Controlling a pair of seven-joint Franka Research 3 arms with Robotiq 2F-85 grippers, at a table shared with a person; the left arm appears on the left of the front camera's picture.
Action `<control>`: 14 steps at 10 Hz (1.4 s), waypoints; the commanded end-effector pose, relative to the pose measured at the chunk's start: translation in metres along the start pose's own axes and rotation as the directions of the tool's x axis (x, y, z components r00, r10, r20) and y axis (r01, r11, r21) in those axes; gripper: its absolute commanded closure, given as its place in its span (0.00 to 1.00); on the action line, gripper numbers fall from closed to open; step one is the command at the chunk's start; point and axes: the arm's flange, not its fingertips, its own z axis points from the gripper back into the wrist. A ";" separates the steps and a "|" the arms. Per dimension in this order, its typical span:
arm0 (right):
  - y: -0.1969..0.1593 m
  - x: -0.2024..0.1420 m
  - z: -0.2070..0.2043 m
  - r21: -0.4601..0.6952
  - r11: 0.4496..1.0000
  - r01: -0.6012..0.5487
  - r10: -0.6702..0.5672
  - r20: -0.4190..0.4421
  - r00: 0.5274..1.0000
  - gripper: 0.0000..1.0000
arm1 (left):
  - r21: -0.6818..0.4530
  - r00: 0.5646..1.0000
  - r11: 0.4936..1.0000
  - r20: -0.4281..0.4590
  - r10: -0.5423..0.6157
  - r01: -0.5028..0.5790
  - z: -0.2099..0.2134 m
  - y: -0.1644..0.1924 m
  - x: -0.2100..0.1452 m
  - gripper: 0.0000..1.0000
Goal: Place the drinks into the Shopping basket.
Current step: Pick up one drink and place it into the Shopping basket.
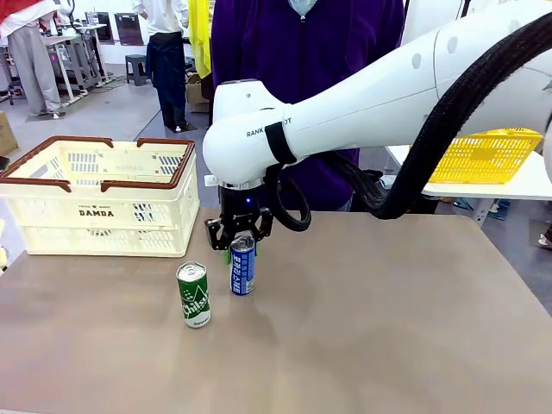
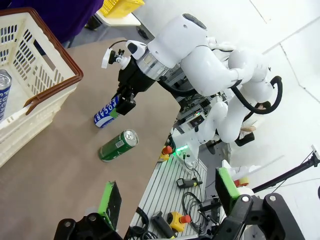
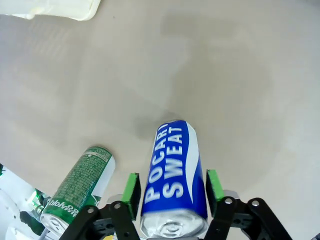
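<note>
Flanking the slim blue metal "Pocari Sweat" can (image 1: 242, 267), the right gripper (image 1: 241, 245) has its green-padded fingers (image 3: 132, 192) at the can's sides; pinching or not, I cannot tell. The can stands just in front of the cream slotted plastic basket (image 1: 52, 216). Next, I'd judge: grip firmly, then lift over the brown rim.

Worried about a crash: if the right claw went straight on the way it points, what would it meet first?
Probably the table: the right claw points straight down around the blue can, whose base looks on or just above it.
</note>
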 end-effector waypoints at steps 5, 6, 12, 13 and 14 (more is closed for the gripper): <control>-0.057 -0.073 0.130 0.110 0.984 0.139 -0.142 0.023 0.990 0.00 | 0.005 1.000 1.000 -0.002 0.003 -0.003 0.000 -0.002 -0.001 0.00; -0.099 -0.109 0.166 0.195 0.957 0.214 -0.188 -0.143 0.972 0.00 | 0.005 1.000 1.000 -0.002 0.003 -0.003 0.000 -0.002 -0.001 0.00; -0.378 -0.296 0.167 0.882 0.407 0.236 -0.182 -0.175 0.968 0.00 | 0.005 1.000 1.000 -0.002 0.003 -0.003 0.000 -0.002 -0.001 0.00; -0.399 -0.314 0.148 0.932 0.330 0.151 -0.227 -0.078 0.971 0.00 | 0.005 1.000 1.000 -0.002 0.003 -0.003 0.000 -0.002 -0.001 0.00; -0.411 -0.331 0.129 0.958 0.285 -0.013 -0.274 0.094 0.957 0.00 | 0.005 1.000 1.000 -0.002 0.003 -0.003 0.000 -0.002 -0.001 0.00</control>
